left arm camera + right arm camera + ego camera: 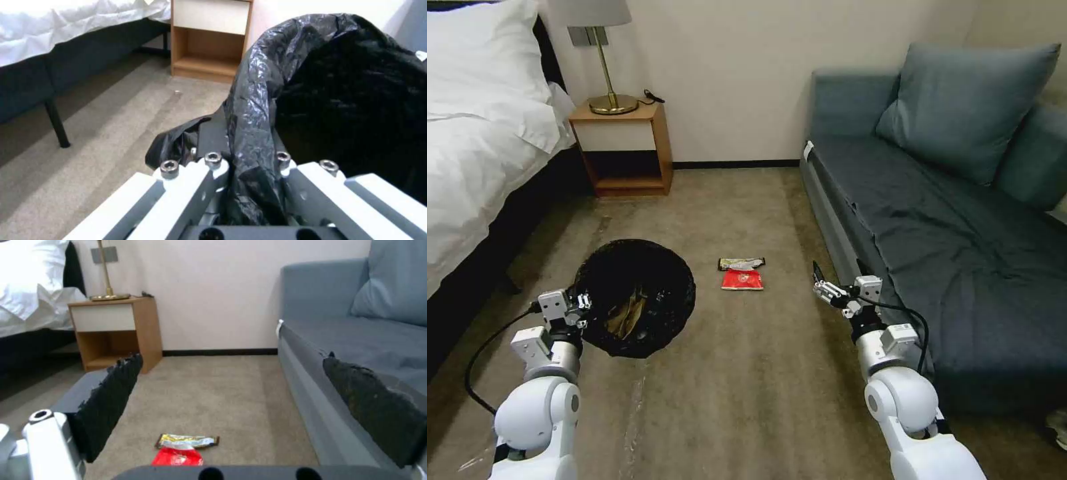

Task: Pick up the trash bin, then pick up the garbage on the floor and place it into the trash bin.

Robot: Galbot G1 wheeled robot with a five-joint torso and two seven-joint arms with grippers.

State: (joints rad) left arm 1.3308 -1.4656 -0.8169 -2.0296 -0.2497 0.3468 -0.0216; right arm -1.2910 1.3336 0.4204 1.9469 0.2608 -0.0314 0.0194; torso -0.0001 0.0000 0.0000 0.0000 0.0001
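The trash bin (pixel 637 297), lined with a crinkly black bag, hangs tilted above the carpet at the left. My left gripper (pixel 579 308) is shut on its left rim (pixel 251 133). Something brown lies inside the bin (pixel 627 317). On the carpet in the middle lie two pieces of garbage: a red snack packet (pixel 742 280) and, just behind it, a yellow-black wrapper (pixel 741 263). My right gripper (pixel 822 285) hovers open, right of the garbage and near the sofa's front edge. The right wrist view shows the red packet (pixel 178 457) and the wrapper (pixel 186 441) low between its black pads (pixel 109 403).
A grey-blue sofa (pixel 947 233) with cushions runs along the right. A bed (pixel 480 147) with white linen stands at the left, a wooden nightstand (pixel 624 147) with a brass lamp beyond it. Open carpet lies between them.
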